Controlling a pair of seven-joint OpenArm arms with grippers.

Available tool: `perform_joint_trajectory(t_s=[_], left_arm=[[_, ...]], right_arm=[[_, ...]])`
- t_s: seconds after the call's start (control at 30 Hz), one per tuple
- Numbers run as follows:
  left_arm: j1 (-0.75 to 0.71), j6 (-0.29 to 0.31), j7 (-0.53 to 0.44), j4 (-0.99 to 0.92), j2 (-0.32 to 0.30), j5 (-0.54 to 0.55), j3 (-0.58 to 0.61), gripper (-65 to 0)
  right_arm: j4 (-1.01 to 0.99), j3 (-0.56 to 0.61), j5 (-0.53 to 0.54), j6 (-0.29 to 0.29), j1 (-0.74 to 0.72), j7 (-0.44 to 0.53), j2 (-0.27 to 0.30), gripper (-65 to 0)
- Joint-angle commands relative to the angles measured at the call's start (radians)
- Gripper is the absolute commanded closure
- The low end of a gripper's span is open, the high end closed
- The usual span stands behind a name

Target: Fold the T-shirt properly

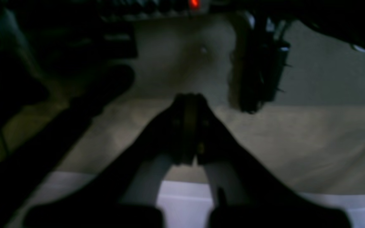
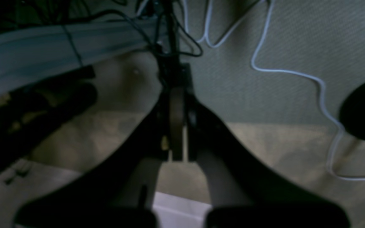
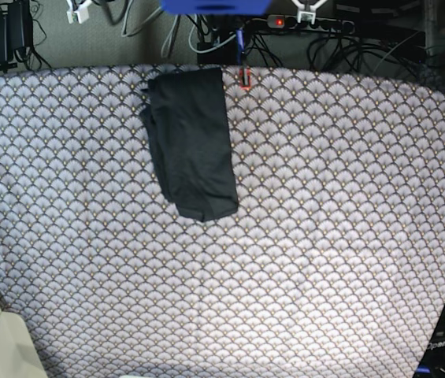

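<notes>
Upper left of the base frame: plain black soft-cloth T-shirt (image 3: 193,142) lies as a narrow folded strip on the fan-scale patterned tablecloth (image 3: 324,236), likely parked mid-fold; left gripper (image 1: 189,96) and right gripper (image 2: 176,91) are both closed, empty, hanging off-table.

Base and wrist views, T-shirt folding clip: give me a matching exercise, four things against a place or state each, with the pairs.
Things:
1. T-shirt
2. tablecloth
3. left gripper
4. white cable

Descriptions:
A. fan-scale pattern, covering the table
B. jaws shut, holding nothing
C. dark narrow strip of cloth, at the far edge
D. snaking over the floor

Pairs: 1-C, 2-A, 3-B, 4-D
</notes>
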State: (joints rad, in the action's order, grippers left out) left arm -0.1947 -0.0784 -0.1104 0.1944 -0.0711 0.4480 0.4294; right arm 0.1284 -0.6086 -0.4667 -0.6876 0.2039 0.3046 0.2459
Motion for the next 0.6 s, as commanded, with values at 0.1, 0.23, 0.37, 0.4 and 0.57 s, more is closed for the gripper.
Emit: perform_joint_trajectory(t_s=[0.1, 0.23, 0.37, 0.4, 0.57], left_arm=[[0.070, 0.045, -0.114, -0.172, 0.023, 0.093, 0.000, 0.0], [0.107, 0.108, -0.130, -0.194, 0.029, 0.212, 0.001, 0.0], [0.110, 0.125, -0.127, -0.194, 0.023, 0.280, 0.003, 0.0], [0.110, 0.125, -0.125, -0.194, 0.023, 0.286, 0.003, 0.0], [0.110, 0.125, -0.131, -0.194, 0.026, 0.292, 0.001, 0.0]], right_arm=[[0.001, -0.003, -0.007, -0.011, -0.011, 0.012, 0.016, 0.0], [0.001, 0.005, -0.008, -0.002, -0.025, 0.021, -0.004, 0.0], [0.000, 0.057, -0.007, 0.154, -0.030, 0.021, -0.018, 0.0], [0.000, 0.062, -0.007, 0.202, -0.031, 0.021, -0.032, 0.0], [-0.008, 0.152, -0.008, 0.398, -0.057, 0.012, -0.058, 0.0]])
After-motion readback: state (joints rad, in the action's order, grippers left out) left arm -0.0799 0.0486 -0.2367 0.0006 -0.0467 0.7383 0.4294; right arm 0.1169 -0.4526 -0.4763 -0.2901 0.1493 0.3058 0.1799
